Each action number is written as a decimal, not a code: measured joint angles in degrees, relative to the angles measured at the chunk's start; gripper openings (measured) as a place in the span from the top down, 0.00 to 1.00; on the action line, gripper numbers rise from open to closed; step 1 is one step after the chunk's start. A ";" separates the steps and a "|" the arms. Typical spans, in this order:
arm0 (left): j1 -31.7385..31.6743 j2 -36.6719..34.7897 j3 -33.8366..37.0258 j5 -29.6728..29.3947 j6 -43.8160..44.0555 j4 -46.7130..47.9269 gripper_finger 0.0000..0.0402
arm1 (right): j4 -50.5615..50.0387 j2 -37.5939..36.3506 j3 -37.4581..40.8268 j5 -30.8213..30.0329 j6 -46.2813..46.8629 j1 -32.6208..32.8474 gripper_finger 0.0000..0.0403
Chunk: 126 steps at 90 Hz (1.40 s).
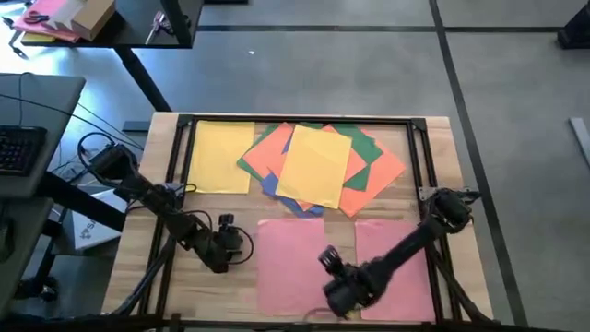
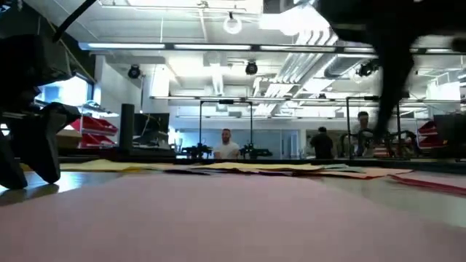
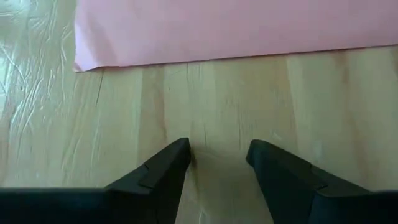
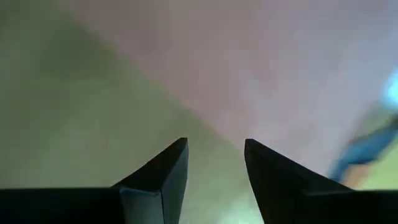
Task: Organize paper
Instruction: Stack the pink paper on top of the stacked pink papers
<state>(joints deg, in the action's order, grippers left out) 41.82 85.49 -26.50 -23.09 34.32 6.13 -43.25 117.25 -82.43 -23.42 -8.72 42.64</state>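
1. Hovering low over bare table [image 1: 138, 277], left end effector [image 1: 241, 242] sits just beside the left edge of a pink sheet [image 1: 293, 263]; fingers [image 3: 163, 174] apart, nothing between them.
2. Right end effector [image 1: 330, 261] is over the pink sheets near the table's front edge; fingers [image 4: 163, 171] apart, empty.
3. Second pink sheet [image 1: 395, 267] lies to the right of the first.
4. Yellow sheet [image 1: 221, 157] lies flat at back left.
5. Messy overlapping pile [image 1: 323, 166] at back centre: yellow on top, with orange, green and blue under it.
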 joint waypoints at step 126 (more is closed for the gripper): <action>-6.59 9.22 -7.48 5.49 -9.41 -5.12 0.57 | 17.52 8.81 -2.85 -5.41 -4.57 2.15 0.64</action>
<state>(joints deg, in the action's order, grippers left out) 35.24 94.72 -33.98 -17.60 24.91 1.02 -25.73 126.06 -85.28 -28.83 -13.28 44.79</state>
